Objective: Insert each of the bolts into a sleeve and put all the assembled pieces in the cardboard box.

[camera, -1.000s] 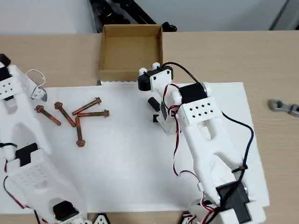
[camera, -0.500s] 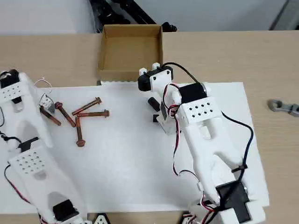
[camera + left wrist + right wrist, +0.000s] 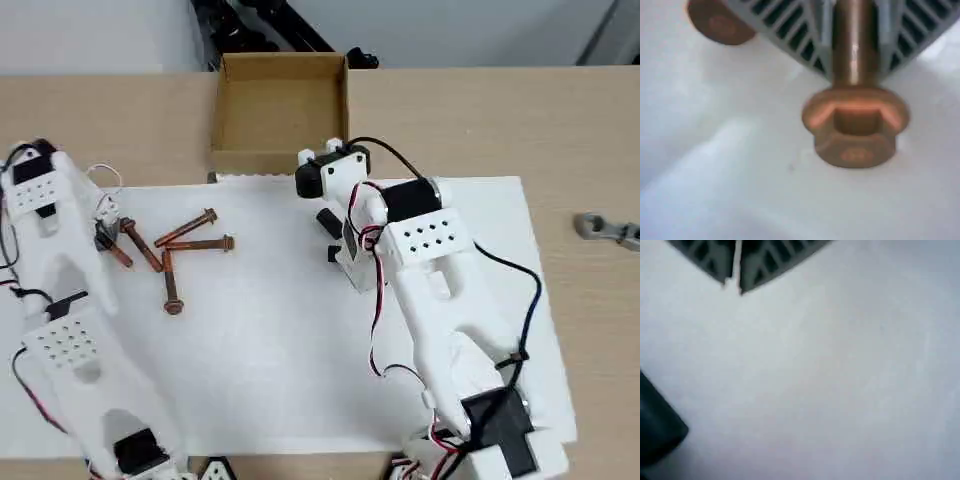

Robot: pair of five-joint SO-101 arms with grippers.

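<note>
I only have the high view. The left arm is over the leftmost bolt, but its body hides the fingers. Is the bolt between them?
Observer: Yes. The left wrist view shows the shank of the bolt clamped between the fingers of the left gripper, with its flanged head sticking out past them.
Operator: Is the right gripper holding anything?
Observer: No. In the right wrist view the right gripper is shut on nothing, over the white mat. A black sleeve lies nearby.

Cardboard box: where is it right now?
In the high view, the cardboard box sits just beyond the far edge of the white sheet, left of centre.
</note>
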